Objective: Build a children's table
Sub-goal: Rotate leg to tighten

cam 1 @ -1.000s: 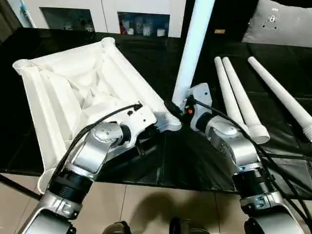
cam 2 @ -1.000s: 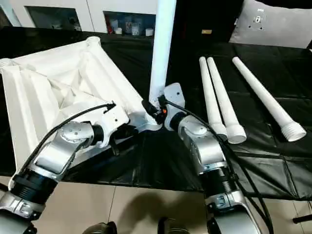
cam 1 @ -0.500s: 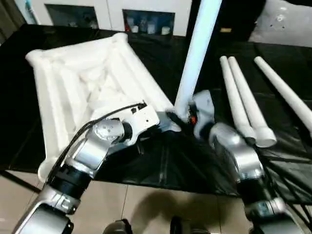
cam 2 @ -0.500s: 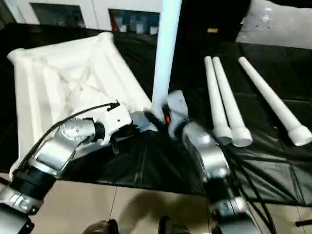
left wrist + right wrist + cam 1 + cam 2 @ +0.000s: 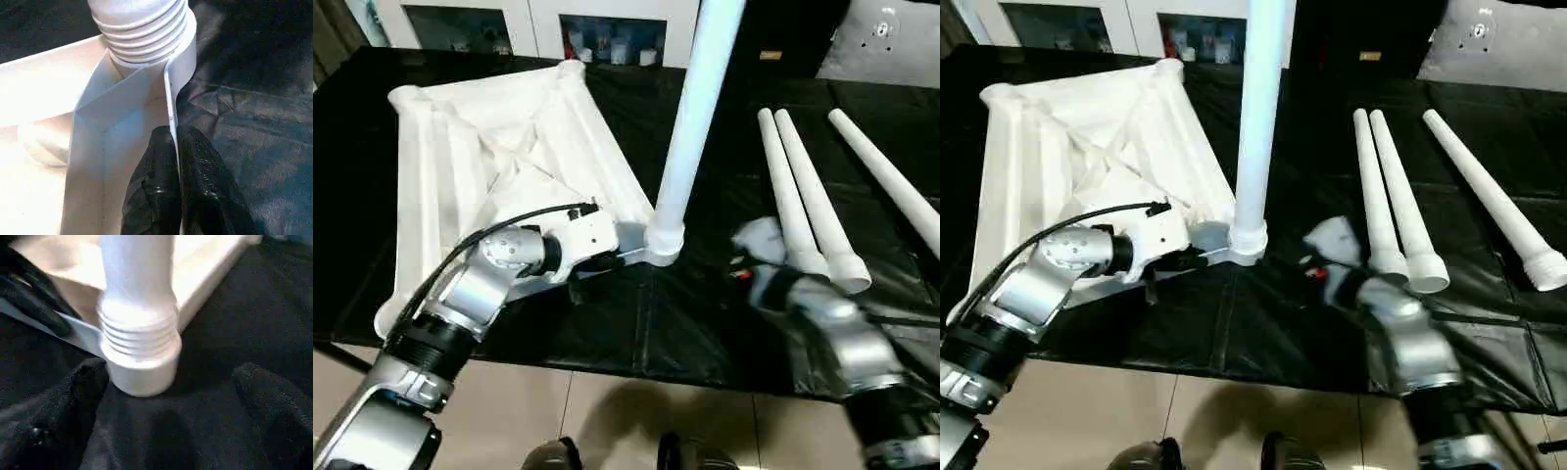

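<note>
- Leg one's basically in: long tapered white plastic tube leg [image 5: 697, 108] stands upright w/ its threaded collar in the round corner socket [image 5: 183, 46] of the white ribbed plastic tabletop [image 5: 499, 166], which lies underside-up on the black-covered work table [image 5: 705, 323].
- Left gripper [image 5: 177, 161] is clamped tight on the thin rim wall of the top, socket just ahead of its fingertips. Looks like it's bracing the top.
- Right gripper [image 5: 171, 401] has its black fingers spread wide, nothing in them. The collar [image 5: 139, 340] sits between and just beyond them, not touched.
- Some thread rings show above the socket, so imo the leg may not be fully seated. Can't tell for sure.
- Next, my guess: either re-grip for another twist, or go grab one of the three spare white tube legs [image 5: 1391, 211] lying off to the right gripper's outer side, then start it straight in the next corner.
- Labels/writing: none readable on any part afaict.
</note>
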Tool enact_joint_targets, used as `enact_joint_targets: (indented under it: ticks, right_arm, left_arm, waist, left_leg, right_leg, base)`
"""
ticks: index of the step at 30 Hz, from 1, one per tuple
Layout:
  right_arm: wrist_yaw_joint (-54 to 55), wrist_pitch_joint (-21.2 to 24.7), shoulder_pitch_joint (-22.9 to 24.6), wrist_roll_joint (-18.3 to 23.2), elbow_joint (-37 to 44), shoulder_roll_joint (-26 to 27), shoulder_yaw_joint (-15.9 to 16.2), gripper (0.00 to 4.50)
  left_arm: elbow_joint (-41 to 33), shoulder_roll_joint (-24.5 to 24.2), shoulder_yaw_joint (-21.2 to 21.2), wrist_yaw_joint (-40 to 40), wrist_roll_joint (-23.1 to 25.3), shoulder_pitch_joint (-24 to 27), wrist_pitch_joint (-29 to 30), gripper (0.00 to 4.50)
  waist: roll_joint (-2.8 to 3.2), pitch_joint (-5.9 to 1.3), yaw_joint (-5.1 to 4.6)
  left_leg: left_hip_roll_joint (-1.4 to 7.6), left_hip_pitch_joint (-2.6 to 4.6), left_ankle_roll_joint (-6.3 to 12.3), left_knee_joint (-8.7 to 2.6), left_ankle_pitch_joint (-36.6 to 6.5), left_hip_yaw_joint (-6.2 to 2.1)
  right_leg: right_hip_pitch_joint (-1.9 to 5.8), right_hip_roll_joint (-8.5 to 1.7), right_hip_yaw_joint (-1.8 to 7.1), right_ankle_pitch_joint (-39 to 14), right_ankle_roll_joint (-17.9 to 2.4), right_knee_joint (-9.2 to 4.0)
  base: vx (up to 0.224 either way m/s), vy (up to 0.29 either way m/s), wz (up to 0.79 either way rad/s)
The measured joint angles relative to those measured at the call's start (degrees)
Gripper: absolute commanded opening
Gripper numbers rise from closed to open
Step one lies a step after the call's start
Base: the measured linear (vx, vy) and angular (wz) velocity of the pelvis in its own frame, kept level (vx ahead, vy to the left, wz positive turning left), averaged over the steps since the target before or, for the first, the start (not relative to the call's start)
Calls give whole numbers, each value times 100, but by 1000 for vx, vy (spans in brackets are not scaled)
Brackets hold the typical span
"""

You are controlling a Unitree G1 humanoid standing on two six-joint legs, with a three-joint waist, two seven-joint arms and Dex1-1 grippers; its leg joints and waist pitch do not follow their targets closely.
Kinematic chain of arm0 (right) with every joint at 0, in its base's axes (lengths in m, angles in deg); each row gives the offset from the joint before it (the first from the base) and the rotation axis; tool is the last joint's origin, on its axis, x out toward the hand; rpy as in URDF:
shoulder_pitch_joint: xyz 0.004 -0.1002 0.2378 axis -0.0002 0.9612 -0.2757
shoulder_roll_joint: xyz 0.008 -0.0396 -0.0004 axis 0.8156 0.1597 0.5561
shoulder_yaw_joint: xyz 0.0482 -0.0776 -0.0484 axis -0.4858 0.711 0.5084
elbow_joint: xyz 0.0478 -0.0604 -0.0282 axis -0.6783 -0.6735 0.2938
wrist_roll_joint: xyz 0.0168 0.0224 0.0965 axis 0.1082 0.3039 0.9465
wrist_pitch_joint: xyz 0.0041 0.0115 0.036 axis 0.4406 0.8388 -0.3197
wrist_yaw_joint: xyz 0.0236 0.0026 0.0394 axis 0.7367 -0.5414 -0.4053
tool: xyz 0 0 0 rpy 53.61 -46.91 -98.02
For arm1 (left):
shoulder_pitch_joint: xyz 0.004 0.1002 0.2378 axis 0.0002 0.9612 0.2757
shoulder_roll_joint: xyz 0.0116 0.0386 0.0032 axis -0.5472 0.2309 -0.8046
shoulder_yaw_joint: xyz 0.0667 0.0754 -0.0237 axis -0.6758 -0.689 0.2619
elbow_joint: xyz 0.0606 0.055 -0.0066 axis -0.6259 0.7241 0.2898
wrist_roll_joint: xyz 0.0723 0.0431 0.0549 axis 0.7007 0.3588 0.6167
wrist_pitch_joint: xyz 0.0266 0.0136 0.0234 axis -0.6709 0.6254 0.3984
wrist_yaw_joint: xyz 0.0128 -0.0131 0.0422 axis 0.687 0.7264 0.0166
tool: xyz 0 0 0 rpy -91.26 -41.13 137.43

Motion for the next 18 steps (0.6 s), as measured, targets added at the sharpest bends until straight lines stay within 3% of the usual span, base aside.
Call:
enact_joint_targets:
  ticks: [6, 12, 18]
  right_arm:
    - [-854, 227, -111, 247, 158, -386, 68, 449]
    - [-1108, 222, -327, 142, 153, -459, 369, 449]
    - [-1186, 181, -469, -72, -18, -355, 536, 449]
  left_arm:
    - [158, -255, -120, 511, -34, -72, -545, 0]
    - [205, -284, -270, 764, -24, -119, -825, 0]
    - [213, -283, -309, 849, -7, -132, -877, 0]
  waist:
    - [6, -3, 56]
    - [9, -5, 171]
    - [8, -5, 182]
  left_leg:
    - [5, -4, 3, 20, 0, 0]
    - [8, -3, 2, 59, -1, 0]
    - [12, 0, -1, 79, -1, 0]
  right_leg:
    - [0, 0, -7, -1, -2, 13]
    - [0, -5, -7, -7, -7, 55]
    - [0, -8, -7, -12, -9, 85]
  base:
    - [0, 0, 0]
    - [0, 0, 0]
    - [0, 0, 0]
